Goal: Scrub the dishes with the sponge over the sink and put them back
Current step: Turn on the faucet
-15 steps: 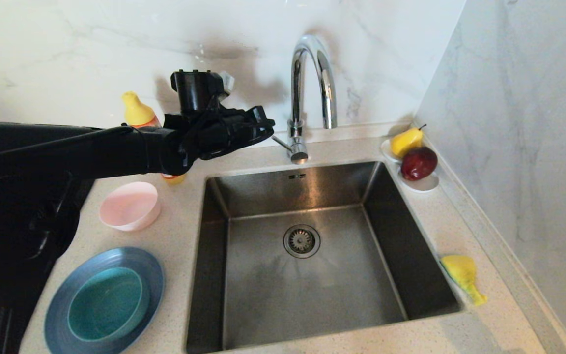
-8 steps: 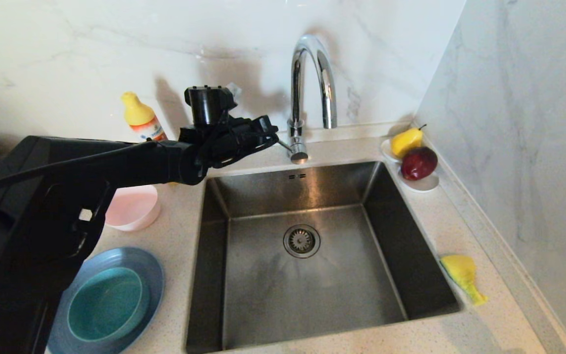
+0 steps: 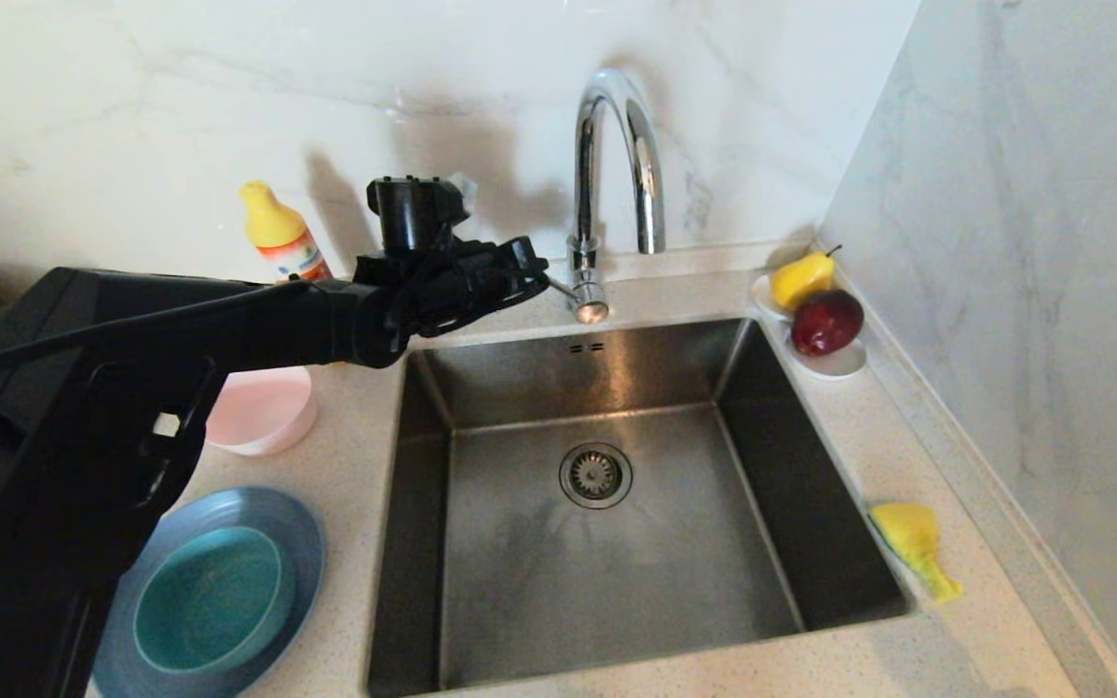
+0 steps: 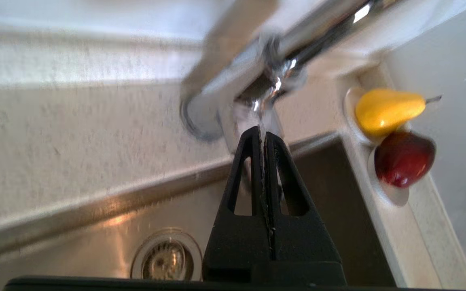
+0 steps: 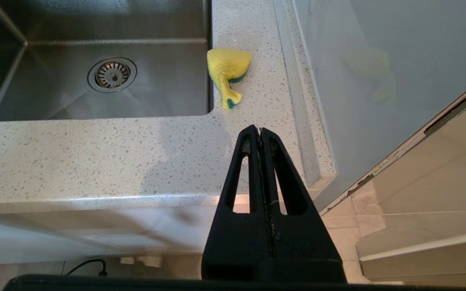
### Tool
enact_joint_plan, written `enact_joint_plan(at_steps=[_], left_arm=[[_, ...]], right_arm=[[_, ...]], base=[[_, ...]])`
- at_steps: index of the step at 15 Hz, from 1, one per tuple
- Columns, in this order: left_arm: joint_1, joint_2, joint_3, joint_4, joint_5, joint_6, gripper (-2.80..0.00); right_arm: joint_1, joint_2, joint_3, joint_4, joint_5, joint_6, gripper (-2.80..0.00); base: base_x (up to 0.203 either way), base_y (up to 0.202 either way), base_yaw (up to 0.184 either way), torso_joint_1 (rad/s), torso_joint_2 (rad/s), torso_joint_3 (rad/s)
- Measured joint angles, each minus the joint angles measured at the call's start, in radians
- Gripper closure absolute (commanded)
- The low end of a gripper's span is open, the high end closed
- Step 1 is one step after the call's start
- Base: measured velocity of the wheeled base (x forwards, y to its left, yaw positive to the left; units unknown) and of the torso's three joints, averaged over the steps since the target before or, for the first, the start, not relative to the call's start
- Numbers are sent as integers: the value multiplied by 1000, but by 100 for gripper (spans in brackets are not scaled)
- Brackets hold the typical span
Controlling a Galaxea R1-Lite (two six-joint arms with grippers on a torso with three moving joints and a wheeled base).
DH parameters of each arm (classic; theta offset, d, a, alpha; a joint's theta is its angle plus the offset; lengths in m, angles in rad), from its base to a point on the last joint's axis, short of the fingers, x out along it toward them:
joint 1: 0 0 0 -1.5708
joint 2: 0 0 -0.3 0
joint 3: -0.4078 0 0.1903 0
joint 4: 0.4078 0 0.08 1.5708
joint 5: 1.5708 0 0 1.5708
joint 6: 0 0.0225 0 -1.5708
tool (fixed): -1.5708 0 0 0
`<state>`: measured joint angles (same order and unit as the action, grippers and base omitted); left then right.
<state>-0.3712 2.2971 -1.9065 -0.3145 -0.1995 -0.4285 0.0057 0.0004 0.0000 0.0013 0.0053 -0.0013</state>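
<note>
The steel sink [image 3: 617, 582] fills the middle of the counter, with its chrome tap [image 3: 617, 126] behind it. My left gripper [image 3: 539, 269] is shut and empty, its tips [image 4: 262, 131] right at the small lever on the tap's base [image 3: 586, 291]. On the counter left of the sink, the teal bowl [image 3: 209, 601] sits in the grey-blue plate [image 3: 299, 543], and the pink bowl [image 3: 272, 412] is partly behind my left arm. The yellow sponge [image 3: 910, 543] [image 5: 227, 66] lies at the sink's right rim. My right gripper [image 5: 260, 130] is shut and parked low before the counter's front edge.
A yellow-capped bottle [image 3: 272, 228] stands at the back wall behind my left arm. A yellow pear [image 3: 801, 278] and a red apple [image 3: 825, 322] rest on a white dish [image 3: 840, 364] in the back right corner. A wall closes off the right side.
My left arm has sunk a little and edged right, bringing the shut gripper up to the tap's lever. Its rear link has swung into view at the left, covering part of the pink bowl and plate.
</note>
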Motion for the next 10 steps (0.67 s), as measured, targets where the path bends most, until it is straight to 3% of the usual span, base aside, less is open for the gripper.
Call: enact_joint_plan(at_steps=[10], left_arm=[[-19,-66,127,-12,-3,7,0]], right_arm=[[0,0,0,0,0,0,0]], base=[[0,0,0,0,0,0]])
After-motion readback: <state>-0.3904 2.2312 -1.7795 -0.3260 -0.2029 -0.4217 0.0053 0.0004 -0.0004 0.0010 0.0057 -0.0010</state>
